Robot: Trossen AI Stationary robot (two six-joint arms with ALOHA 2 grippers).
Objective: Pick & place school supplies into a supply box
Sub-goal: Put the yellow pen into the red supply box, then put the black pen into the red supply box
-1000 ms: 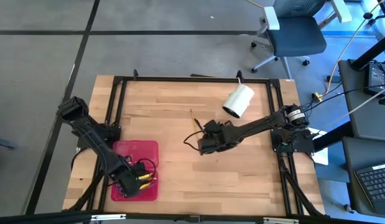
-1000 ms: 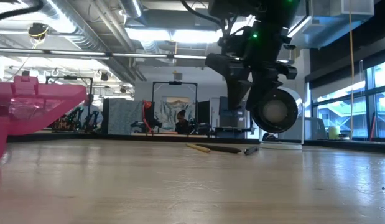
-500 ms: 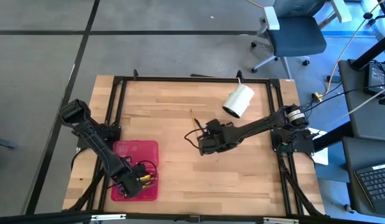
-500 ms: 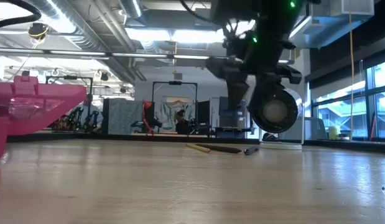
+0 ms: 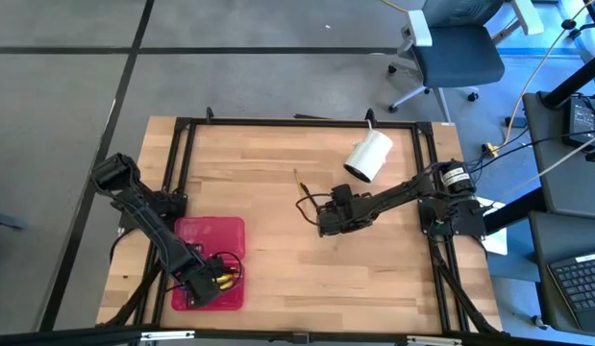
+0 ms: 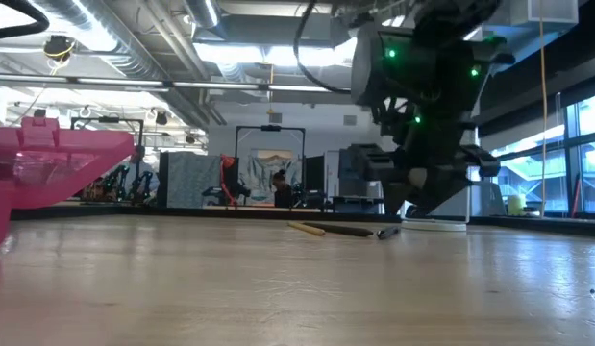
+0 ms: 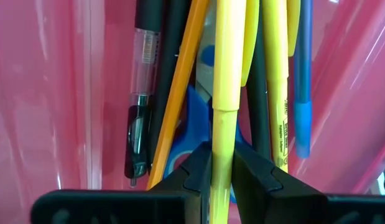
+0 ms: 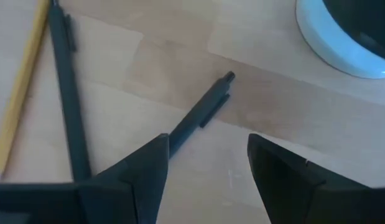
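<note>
My left gripper (image 5: pixel 212 279) is down inside the red supply box (image 5: pixel 196 235), at its near end, shut on a yellow pen (image 7: pixel 224 68). Around that pen lie black pens (image 7: pixel 140 124), an orange pencil (image 7: pixel 180 93), other yellow pens (image 7: pixel 273 81), a blue pen (image 7: pixel 302 81) and the blue-handled scissors (image 7: pixel 192 118). My right gripper (image 8: pixel 208 168) hangs open just over the table's middle (image 5: pixel 326 219). A black pen (image 8: pixel 198 118) lies flat before its fingers, beside another black pen (image 8: pixel 68 99) and a wooden pencil (image 8: pixel 21 87). My left gripper pinches the yellow pen's barrel (image 7: pixel 221 149) between its two fingers (image 7: pixel 198 171), just behind the step where the cap begins. The pen runs on ahead of the fingers, above the other pens and the scissors in the box. I cannot tell whether it rests on them.
The white cylinder (image 5: pixel 369 156) is a lamp's head, held up above its round white base near the table's far right, close behind the loose pens (image 5: pixel 299 183). In the low view the box's raised half (image 6: pixel 57 159) stands at the left and the pens (image 6: pixel 321 229) lie flat on the wood.
My right gripper has drawn back a little toward the table's right edge and turned about its wrist, sinking slightly toward the table. The left arm has shifted and turned slightly, and the box has kept still.
</note>
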